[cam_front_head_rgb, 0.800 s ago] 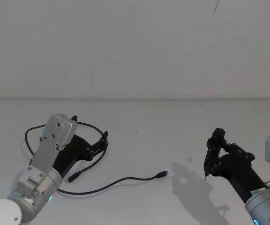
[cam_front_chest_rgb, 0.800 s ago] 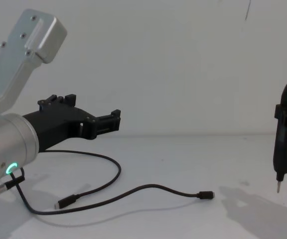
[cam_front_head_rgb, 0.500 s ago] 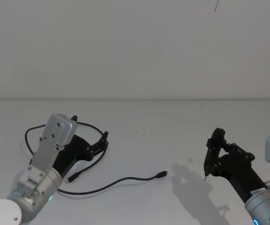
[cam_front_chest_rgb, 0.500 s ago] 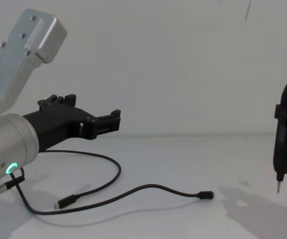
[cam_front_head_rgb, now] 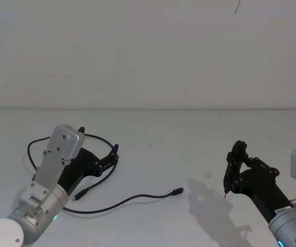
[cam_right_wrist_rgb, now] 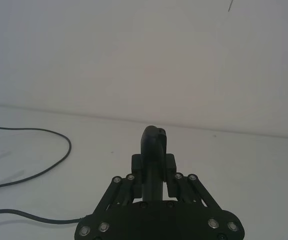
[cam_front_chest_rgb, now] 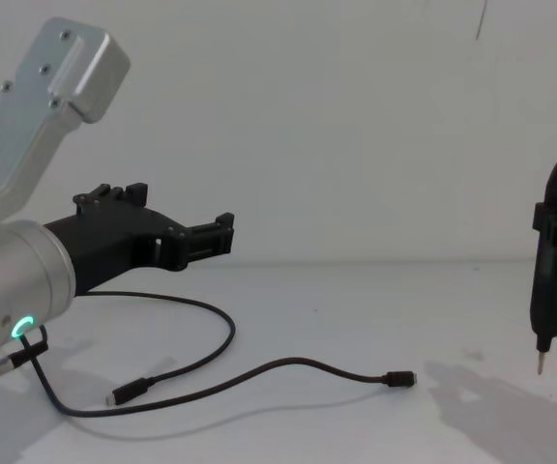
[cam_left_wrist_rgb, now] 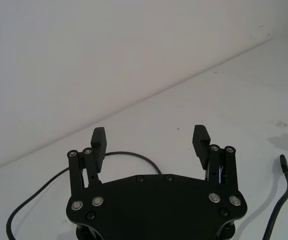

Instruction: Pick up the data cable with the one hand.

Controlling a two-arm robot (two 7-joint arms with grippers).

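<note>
- Pale tabletop (cam_front_head_rgb: pixel 153 134) under a bare wall is where I judge the main risk to lie. A thin cord lying flat on a hard surface gives blocky fingertips little to get under. Dropping too low would jam them into the tabletop, and stopping too high would close them on air.
- Low on the left, the left arm's silver cylinder (cam_front_chest_rgb: pixel 13 290) with its green ring light hangs over the near bend of the cord. A careless sweep there could snag or drag that bend and shift the target.
- At the right, well apart from the cord, the right gripper (cam_right_wrist_rgb: pixel 154 172) is parked, clamped around a slim black tool (cam_front_chest_rgb: pixel 549 261) whose pale point aims down.
- Raised above the tabletop, the left gripper (cam_left_wrist_rgb: pixel 149 137) has its jaws spread wide, with nothing between them and nothing touched.
- On the tabletop at the left, the data cable (cam_front_chest_rgb: pixel 288 363) lies in loose loops. One curve passes beneath the left gripper and a tail runs out toward the middle.
- Its two ends are one plug (cam_front_head_rgb: pixel 81 194) beside the left arm and the far plug (cam_front_head_rgb: pixel 177 191), which lies free. A pinch close to either end would likely let the cord slip out.
</note>
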